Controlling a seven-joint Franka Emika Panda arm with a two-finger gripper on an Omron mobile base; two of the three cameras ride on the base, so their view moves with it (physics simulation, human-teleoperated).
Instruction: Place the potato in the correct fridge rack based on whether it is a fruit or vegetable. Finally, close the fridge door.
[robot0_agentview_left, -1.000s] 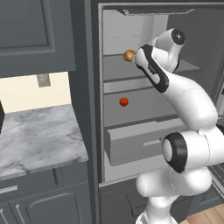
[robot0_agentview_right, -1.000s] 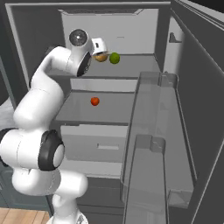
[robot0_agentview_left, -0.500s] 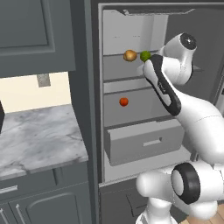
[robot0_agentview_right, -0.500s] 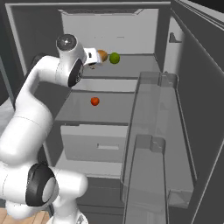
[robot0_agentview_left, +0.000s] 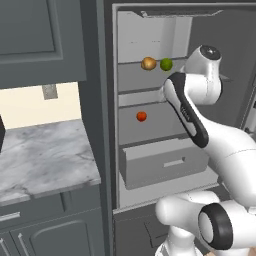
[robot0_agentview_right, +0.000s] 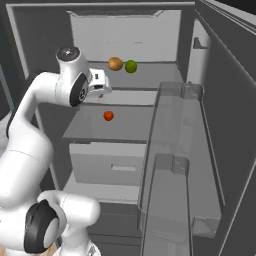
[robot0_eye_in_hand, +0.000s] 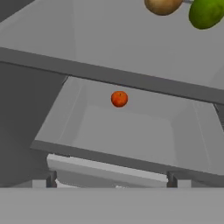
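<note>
The tan-brown potato (robot0_agentview_left: 148, 63) (robot0_agentview_right: 115, 63) (robot0_eye_in_hand: 162, 5) lies on the upper fridge rack (robot0_agentview_left: 135, 80) (robot0_agentview_right: 155, 80) (robot0_eye_in_hand: 131, 39), just left of a green ball (robot0_agentview_left: 166, 64) (robot0_agentview_right: 131, 66) (robot0_eye_in_hand: 205, 12). My gripper (robot0_agentview_right: 107, 85) (robot0_eye_in_hand: 110, 181) hangs in front of the fridge, below and to the left of the potato and apart from it. Its finger tips stand wide apart with nothing between them. The fridge door (robot0_agentview_right: 220, 125) stands open at the right, its clear inner shelves facing me.
A small red-orange ball (robot0_agentview_left: 141, 116) (robot0_agentview_right: 108, 115) (robot0_eye_in_hand: 119, 99) sits on the lower shelf. Under it a grey drawer (robot0_agentview_left: 165, 162) (robot0_agentview_right: 110, 165) is pushed in. A marble counter (robot0_agentview_left: 40, 160) and grey cabinets flank the fridge on the left.
The gripper has let go of the potato, which now rests on the upper rack beside the green ball. The hand has drawn back out of the fridge and dropped lower.
</note>
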